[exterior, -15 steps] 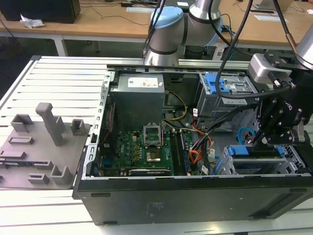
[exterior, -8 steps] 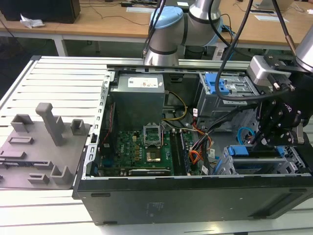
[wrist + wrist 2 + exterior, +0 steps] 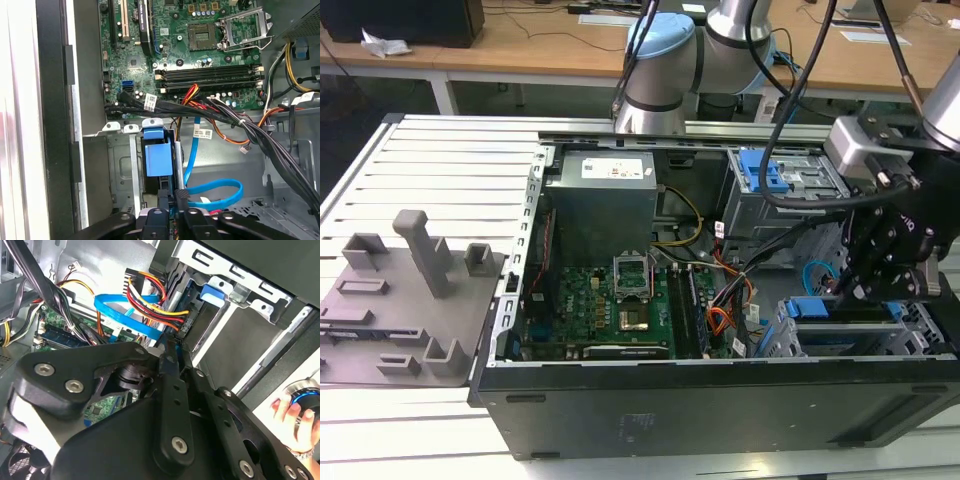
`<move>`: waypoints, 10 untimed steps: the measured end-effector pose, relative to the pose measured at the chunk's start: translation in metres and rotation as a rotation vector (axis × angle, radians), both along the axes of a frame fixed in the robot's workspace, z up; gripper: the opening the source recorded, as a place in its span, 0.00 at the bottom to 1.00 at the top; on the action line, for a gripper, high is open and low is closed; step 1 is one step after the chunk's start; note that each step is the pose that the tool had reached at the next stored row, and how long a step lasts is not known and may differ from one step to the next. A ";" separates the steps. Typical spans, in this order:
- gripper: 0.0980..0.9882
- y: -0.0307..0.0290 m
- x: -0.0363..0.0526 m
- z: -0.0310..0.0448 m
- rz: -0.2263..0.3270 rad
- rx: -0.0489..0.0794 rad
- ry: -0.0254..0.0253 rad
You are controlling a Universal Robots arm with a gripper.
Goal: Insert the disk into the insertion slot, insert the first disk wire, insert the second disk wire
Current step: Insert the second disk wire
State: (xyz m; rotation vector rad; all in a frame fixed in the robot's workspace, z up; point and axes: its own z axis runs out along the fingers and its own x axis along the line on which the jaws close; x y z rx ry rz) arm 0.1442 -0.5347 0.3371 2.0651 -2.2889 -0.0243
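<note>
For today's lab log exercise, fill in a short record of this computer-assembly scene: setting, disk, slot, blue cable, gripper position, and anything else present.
setting: open computer case on a slatted metal table
disk: blue carrier seated in the low cage
insertion slot: silver cage at the case's corner, holding the disk
second disk wire: light-blue cable looping beside the cage
gripper: gripper lowered at the disk's end, next to the cable
other: grey fixture block at the exterior view's left; a person's hand in the second wrist view
</note>
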 end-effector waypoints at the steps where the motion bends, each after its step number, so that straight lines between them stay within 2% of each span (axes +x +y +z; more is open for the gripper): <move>1: 0.15 0.0000 0.0000 0.0000 0.000 0.000 -0.0001; 5: 0.15 0.0000 0.0000 0.0017 0.000 0.000 -0.0002; 10: 0.15 0.0000 0.0000 0.0196 0.000 -0.001 -0.0001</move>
